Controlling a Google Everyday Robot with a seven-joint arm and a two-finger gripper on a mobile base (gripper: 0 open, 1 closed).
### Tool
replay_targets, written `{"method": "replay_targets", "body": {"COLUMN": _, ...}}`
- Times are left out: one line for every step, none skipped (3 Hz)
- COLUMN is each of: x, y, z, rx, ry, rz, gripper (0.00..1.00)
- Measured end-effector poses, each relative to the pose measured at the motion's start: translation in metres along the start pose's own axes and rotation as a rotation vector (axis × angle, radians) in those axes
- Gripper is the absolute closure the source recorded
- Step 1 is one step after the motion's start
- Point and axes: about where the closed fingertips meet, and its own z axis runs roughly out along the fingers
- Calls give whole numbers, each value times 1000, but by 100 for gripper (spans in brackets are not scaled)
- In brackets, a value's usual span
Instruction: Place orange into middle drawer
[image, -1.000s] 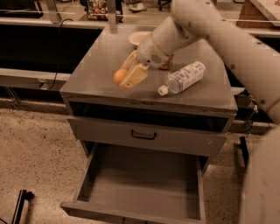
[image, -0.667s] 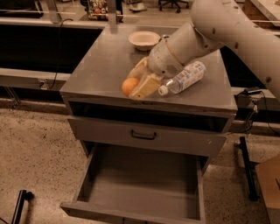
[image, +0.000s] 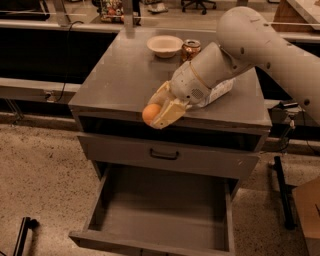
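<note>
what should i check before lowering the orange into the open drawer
1. Orange clamped in the gripper, at the front edge of the cabinet top: ok.
2. Drawer pulled open: ok.
3. Drawer floor bare: ok.
4. Orange fully past the top's front edge, over the drawer: cannot tell.
5. Handled drawer front shut, out of the way down: ok.
6. Bottle free of the arm: cannot tell, the arm hides part of it.

At the near edge of the cabinet top (image: 120, 75), the gripper (image: 153, 117) covers the right side of the orange (image: 147, 113); the arm (image: 215, 70) hides most of a bottle (image: 221, 92).
</note>
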Motion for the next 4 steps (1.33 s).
{"method": "replay_targets", "body": {"x": 9, "y": -1, "z": 11, "rx": 44, "ry": -41, "rz": 30, "gripper": 100}}
{"method": "replay_targets", "body": {"x": 27, "y": 19, "z": 33, "rx": 110, "ry": -142, "rz": 130, "gripper": 100}}
{"method": "replay_targets", "body": {"x": 74, "y": 54, "z": 67, "rx": 163, "ry": -224, "rz": 257, "gripper": 100}}
{"method": "replay_targets", "body": {"x": 130, "y": 70, "z": 115, "rx": 224, "ry": -245, "rz": 377, "gripper": 100}}
